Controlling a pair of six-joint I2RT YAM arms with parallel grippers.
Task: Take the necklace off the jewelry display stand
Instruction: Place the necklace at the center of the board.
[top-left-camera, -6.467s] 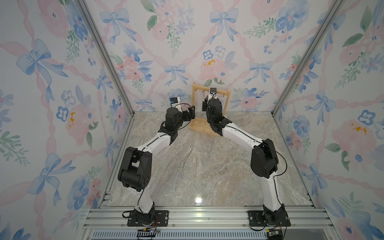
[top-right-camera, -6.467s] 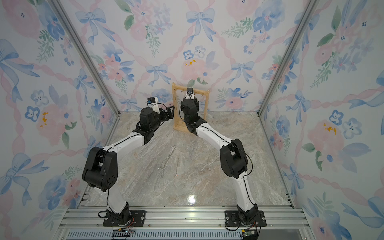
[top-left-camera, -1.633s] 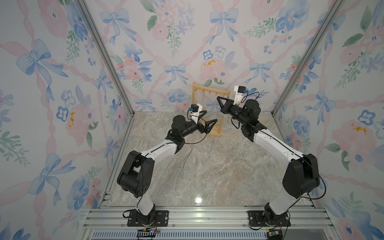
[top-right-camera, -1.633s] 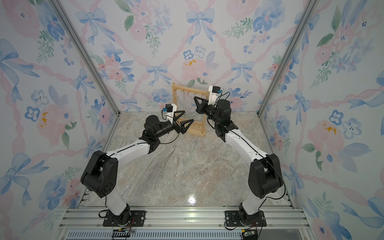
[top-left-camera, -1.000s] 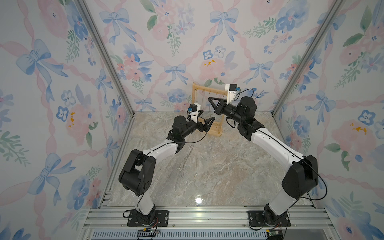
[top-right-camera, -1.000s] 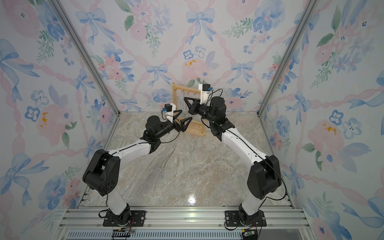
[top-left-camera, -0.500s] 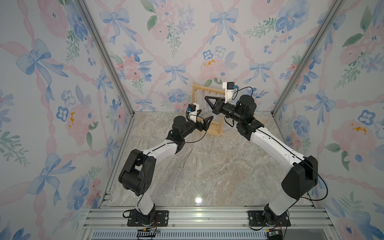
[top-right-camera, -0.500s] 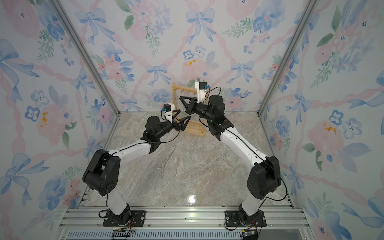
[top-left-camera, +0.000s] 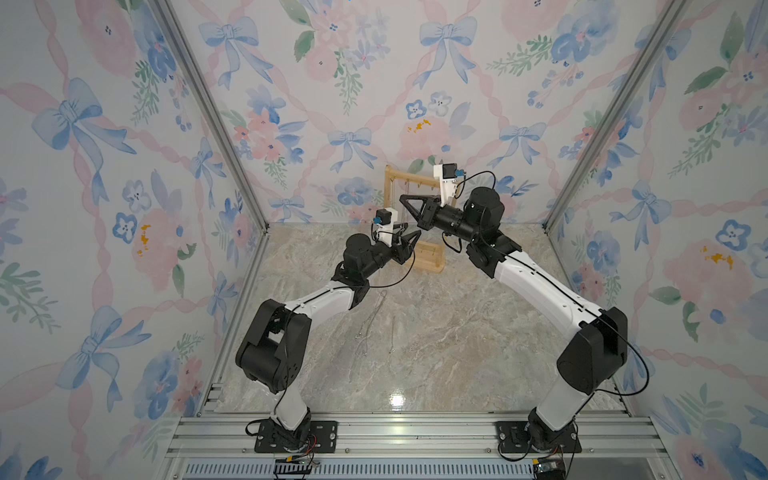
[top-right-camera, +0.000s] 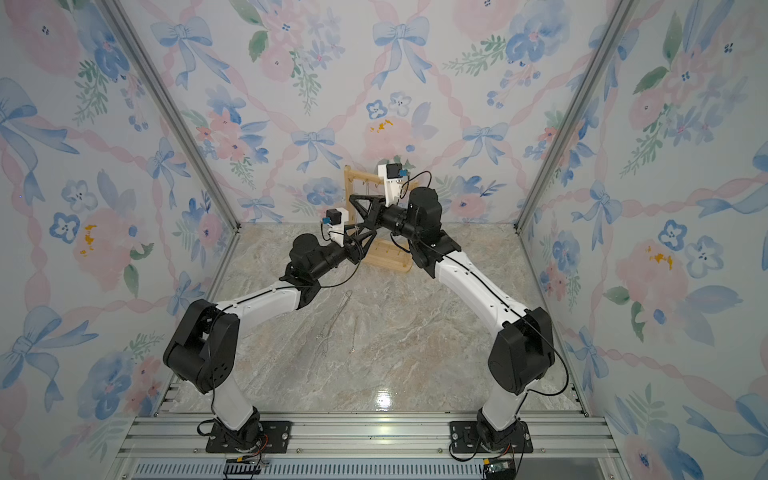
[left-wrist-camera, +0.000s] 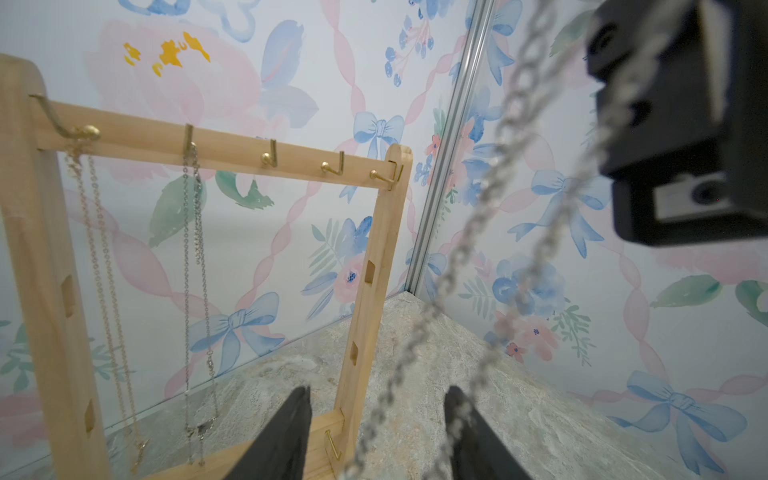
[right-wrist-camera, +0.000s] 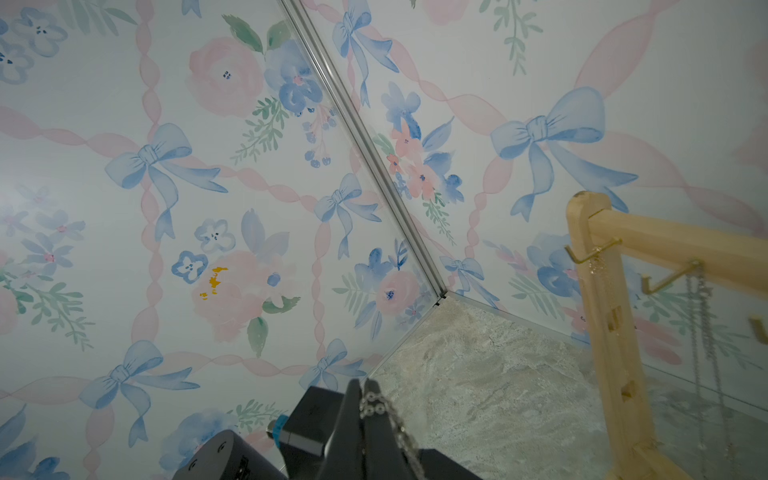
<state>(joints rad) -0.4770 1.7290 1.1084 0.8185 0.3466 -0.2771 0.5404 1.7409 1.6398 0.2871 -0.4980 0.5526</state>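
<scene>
Left gripper (top-left-camera: 412, 237) jaws narrowed from wide open, either side of the necklace (right-wrist-camera: 374, 407). Right gripper (top-left-camera: 402, 199) shut on it and raised.

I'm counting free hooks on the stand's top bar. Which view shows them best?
The left wrist view: the whole top bar shows, five hooks, two holding necklaces, three bare. The right wrist view catches only one end, with two loaded hooks; in both top views they are too small.
</scene>
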